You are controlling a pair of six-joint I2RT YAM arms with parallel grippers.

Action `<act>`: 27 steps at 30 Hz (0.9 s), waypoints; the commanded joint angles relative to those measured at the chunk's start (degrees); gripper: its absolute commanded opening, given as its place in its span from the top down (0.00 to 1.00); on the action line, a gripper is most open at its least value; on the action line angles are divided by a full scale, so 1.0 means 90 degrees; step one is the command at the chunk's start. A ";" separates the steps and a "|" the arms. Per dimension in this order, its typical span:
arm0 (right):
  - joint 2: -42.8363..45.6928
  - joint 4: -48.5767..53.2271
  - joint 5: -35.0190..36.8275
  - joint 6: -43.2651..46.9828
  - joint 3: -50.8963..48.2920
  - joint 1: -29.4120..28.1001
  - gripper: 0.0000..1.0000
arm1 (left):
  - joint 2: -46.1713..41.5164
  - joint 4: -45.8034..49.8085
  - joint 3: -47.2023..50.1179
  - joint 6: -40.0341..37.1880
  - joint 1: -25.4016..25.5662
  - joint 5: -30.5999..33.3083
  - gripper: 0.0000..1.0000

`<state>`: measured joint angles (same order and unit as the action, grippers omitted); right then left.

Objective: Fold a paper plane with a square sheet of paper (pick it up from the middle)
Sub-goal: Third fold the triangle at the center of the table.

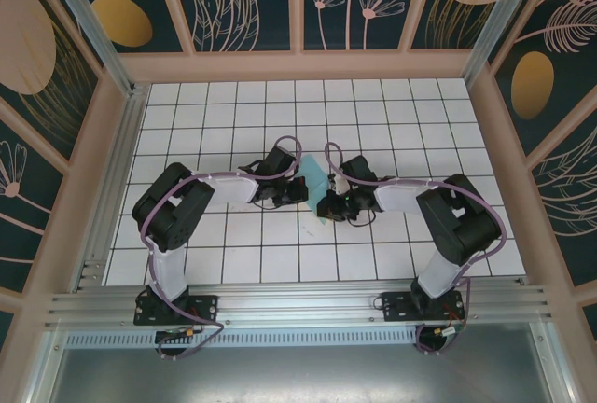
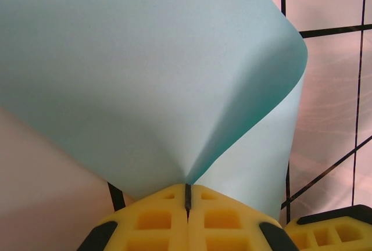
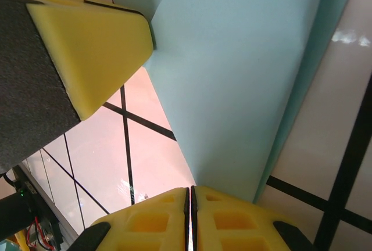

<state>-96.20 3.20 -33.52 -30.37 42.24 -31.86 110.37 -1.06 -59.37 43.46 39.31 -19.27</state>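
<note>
The light teal square sheet of paper [image 1: 317, 182] is held on the tiles between my two grippers at the middle of the table, bent into a fold. In the left wrist view the paper [image 2: 145, 71] bulges up from a pinch point, where my left gripper [image 2: 187, 190] is shut on it. In the right wrist view a folded flap of the paper [image 3: 232, 76] runs down into the seam of my right gripper [image 3: 190, 192], whose jaws are closed on its lower edge. The two grippers [image 1: 298, 190] [image 1: 326, 205] stand close together. No paper plane shape shows.
The white grid-tile table [image 1: 233, 254] is ringed by a wooden frame and patterned walls [image 1: 84, 39]. A yellow finger of the left gripper [image 3: 93, 47] sits near the right wrist camera, and a right finger [image 2: 340, 233] shows beside the left jaws. An aluminium rail [image 1: 298, 308] runs along the near edge.
</note>
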 commanded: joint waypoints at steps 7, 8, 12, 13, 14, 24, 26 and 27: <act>-0.0136 -0.0040 -0.0261 0.0035 -0.0231 0.0017 0.86 | 0.0242 0.0108 -0.0006 -0.0107 -0.0032 0.0002 1.00; -0.0142 -0.0036 -0.0293 0.0035 -0.0242 0.0024 0.86 | 0.0246 0.0115 -0.0008 -0.0106 -0.0036 0.0002 1.00; -0.0082 -0.0082 -0.0451 0.0035 -0.0231 0.0023 0.85 | 0.0247 0.0118 -0.0004 -0.0130 -0.0038 -0.0008 1.00; -0.0020 -0.0125 -0.0554 0.0035 -0.0216 0.0193 0.85 | 0.0242 0.0118 -0.0010 -0.0140 -0.0036 -0.0008 1.00; 0.0072 -0.0185 -0.0639 0.0020 -0.0211 0.0227 0.85 | 0.0247 0.0118 -0.0013 -0.0151 -0.0033 -0.0015 1.00; 0.0069 -0.0121 -0.0353 0.0130 0.0321 0.0574 0.83 | 0.0252 0.0100 0.0015 -0.0211 -0.0034 -0.0068 1.00; -0.0097 -0.0045 -0.0321 0.0175 0.0436 0.0553 0.83 | 0.0257 0.0098 0.0015 -0.0192 -0.0033 -0.0074 1.00; -0.0180 0.0027 -0.0319 0.0218 0.0500 0.0525 0.83 | 0.0247 0.0089 0.0019 -0.0176 -0.0037 -0.0081 1.00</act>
<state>-95.57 1.04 -37.26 -30.28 44.69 -26.72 110.54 -1.43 -59.37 42.83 39.27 -20.01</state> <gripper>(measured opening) 0.170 0.057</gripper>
